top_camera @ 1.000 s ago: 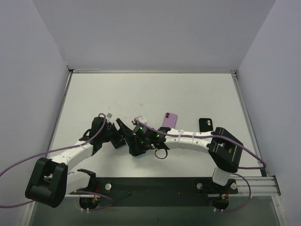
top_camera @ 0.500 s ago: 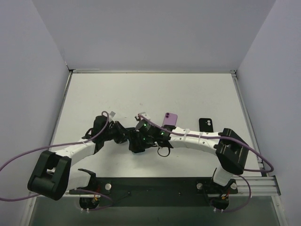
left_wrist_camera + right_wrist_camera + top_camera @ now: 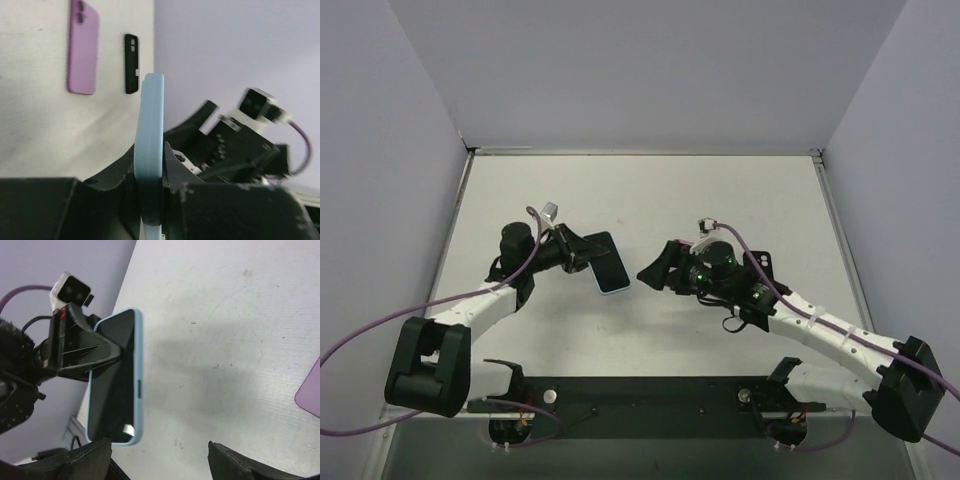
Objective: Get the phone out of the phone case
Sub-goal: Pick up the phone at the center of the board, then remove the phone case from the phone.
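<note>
My left fingers clamp the cased phone mid-frame; right fingers wide open, empty. Blue case prob. soft, slick: I'd peel a corner.

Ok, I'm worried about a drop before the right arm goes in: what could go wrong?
The left gripper pinches the phone near one end, the rest jutting out; a tug from the open right gripper may twist or slip it. It seems to hang above the table, so a slip could mean a fall. The fingers press front and back, perhaps clamping case and phone together.
</note>
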Controlling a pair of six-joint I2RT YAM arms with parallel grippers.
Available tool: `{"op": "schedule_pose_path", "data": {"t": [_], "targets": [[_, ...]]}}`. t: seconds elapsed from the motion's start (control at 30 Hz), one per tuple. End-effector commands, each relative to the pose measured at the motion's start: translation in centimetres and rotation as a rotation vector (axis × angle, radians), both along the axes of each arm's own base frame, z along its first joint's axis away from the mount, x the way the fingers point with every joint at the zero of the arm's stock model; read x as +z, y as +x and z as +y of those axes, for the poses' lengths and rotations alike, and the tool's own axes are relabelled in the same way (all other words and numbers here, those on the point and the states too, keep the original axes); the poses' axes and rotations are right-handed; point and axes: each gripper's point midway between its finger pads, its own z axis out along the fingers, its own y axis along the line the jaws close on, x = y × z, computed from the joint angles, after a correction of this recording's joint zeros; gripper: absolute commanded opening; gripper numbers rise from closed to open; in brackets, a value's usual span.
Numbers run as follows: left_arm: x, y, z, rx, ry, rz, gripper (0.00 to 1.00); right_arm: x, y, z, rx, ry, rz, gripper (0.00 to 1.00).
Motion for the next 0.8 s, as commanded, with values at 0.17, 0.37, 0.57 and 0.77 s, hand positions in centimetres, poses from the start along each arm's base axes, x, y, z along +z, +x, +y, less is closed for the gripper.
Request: {"op": "schedule_pose_path", "data": {"t": [0.17, 0.37, 0.57, 0.77], "targets": [[12.7, -0.6, -1.1, -0.140, -0.297, -0.320, 0.00, 6.6, -0.1, 2.0, 0.111, 0.514, 0.058, 0.61], [13.1, -0.3, -1.0, -0.123, -0.302, -0.335, 0.00, 7.9, -0.3, 2.5, 0.134, 0.667, 0.069, 0.51], [13.6, 0.0, -0.9, -0.120, -0.318, -0.339, 0.00, 7.9, -0.1, 1.4, 0.084, 0.691, 0.037, 0.53], [13.2, 0.1, -0.9, -0.118, -0.338, -0.316, 0.00, 8.7, -0.1, 0.9, 0.069, 0.694, 0.010, 0.59]]}}
